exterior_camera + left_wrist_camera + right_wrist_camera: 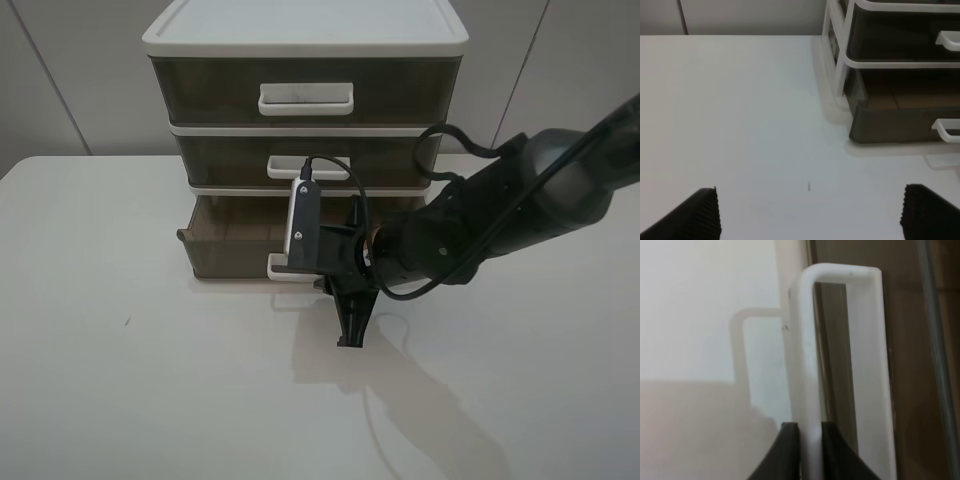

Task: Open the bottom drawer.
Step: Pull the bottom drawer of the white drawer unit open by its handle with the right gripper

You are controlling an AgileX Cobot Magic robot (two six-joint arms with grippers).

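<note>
The bottom drawer (230, 247) is smoky grey-brown and stands pulled partly out of the white-framed drawer unit (305, 30). Its small white loop handle (278, 268) is at its front. My right gripper (302, 268) reaches in from the right, turned on its side, and is shut on that handle. In the right wrist view the black fingertips (789, 452) pinch the handle's front bar (807, 365). The left wrist view shows the drawer (890, 122) and handle (945, 131) off to one side. My left gripper (812, 215) is open and empty above the table, apart from the drawer.
Above the bottom drawer sit the shut middle drawer (230, 160) with a similar small handle and the taller top drawer (200, 90) with a wider handle. The unit stands at the back of a white table (130, 380). The right arm's cable (440, 140) loops beside the unit.
</note>
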